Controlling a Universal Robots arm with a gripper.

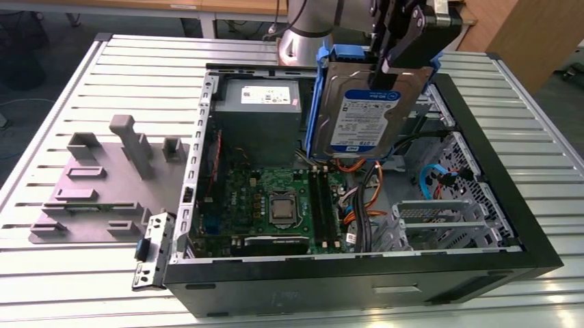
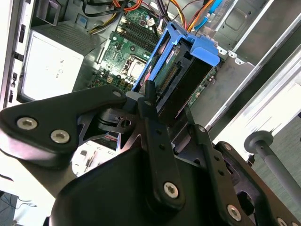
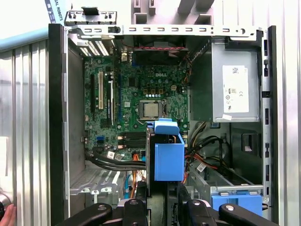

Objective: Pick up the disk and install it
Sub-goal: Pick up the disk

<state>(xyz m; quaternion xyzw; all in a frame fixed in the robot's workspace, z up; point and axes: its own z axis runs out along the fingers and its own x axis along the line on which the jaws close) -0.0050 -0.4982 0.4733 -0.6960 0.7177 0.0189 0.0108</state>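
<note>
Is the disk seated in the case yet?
No, the disk hangs upright, clamped in the hand, above the open case.

This is a robotics lab or test workshop set up for computer assembly. A bench (image 1: 64,280) of slotted aluminium profiles carries an open computer case (image 1: 365,283) with its motherboard (image 1: 273,205) bare, beside a grey fixture plate (image 1: 91,198) (blocks and slots stand on it). The robot arm's base (image 1: 306,37) stands beyond the case, its gripper (image 1: 401,68) clamped on the disk (image 1: 360,116). Wooden desks (image 1: 228,7) stand further off.
</note>
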